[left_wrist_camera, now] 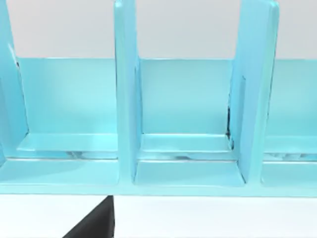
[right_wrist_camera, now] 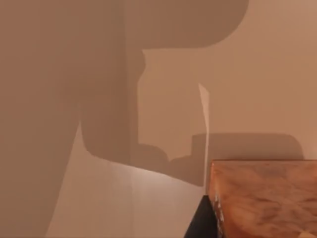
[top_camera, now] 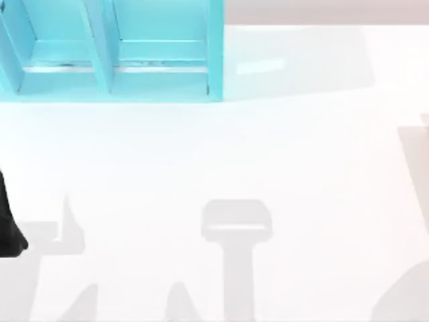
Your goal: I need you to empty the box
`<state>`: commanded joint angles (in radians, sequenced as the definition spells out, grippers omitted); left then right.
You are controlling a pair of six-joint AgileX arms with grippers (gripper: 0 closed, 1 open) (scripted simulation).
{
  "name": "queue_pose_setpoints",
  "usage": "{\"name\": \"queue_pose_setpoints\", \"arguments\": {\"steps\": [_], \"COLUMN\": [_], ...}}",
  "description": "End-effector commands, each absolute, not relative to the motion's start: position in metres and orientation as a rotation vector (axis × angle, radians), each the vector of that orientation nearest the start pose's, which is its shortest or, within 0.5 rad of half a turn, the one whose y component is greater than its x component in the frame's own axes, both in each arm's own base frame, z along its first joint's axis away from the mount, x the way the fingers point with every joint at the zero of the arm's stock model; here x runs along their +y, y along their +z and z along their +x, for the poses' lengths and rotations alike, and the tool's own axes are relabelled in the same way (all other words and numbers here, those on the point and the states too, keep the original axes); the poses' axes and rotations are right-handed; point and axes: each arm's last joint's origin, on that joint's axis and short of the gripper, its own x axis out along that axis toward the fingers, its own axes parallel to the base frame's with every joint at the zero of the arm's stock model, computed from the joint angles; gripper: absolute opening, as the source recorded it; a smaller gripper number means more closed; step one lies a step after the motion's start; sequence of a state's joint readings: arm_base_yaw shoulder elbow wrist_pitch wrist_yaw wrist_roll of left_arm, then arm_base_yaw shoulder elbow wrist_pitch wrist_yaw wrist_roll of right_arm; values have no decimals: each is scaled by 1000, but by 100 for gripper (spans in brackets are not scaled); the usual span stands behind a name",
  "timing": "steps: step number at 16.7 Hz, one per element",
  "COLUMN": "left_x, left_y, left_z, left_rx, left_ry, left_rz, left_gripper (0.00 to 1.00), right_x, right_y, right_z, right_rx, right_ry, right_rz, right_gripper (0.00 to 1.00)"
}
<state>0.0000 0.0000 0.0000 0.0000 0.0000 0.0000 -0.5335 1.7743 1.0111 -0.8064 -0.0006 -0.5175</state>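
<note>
Top view: a turquoise box (top_camera: 110,50) with upright dividers stands at the far left of the white table (top_camera: 268,154). Its visible compartments hold nothing I can make out. A black part of the left arm (top_camera: 8,228) juts in at the left edge, near side. Grey shadows lie across the near half of the table.

Left wrist view: the box (left_wrist_camera: 183,109) from the front — three compartments between tall dividers, pale floors, no contents seen. A black piece, a finger of the left gripper (left_wrist_camera: 96,225), lies just in front of the box. How far it is open I cannot tell.

Right wrist view: a tan surface under broad shadow, and a brown wood-grained block (right_wrist_camera: 265,198) — with a dark piece beside it.
</note>
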Motion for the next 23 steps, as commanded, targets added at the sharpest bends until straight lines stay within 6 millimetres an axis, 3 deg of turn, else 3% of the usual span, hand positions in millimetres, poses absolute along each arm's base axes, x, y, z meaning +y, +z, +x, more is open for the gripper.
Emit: {"name": "queue_pose_setpoints", "arguments": {"steps": [3,7,9,11,13,17,23], "left_x": [-1,-1,-1,-1,-1,-1,-1], "left_y": [160,160,160,160,160,160,160], "left_z": [106,106,106,106,106,106,106], "left_rx": [0,0,0,0,0,0,0], "left_ry": [0,0,0,0,0,0,0], "left_rz": [0,0,0,0,0,0,0], "left_gripper": [100,100,100,100,100,100,100], "right_x": [-157,-168,-164,-158,-153,-150,-151], "right_y": [150,215,248,269,275,264,264], "right_z": [256,259,258,258,259,257,257], "right_rx": [1540,1393,1346,1352,1407,1557,1564], "right_ry": [-10,-43,-43,-29,-15,-10,-15], "right_rz": [43,12,-22,-43,-39,4,12], "right_gripper": [0,0,0,0,0,0,0]}}
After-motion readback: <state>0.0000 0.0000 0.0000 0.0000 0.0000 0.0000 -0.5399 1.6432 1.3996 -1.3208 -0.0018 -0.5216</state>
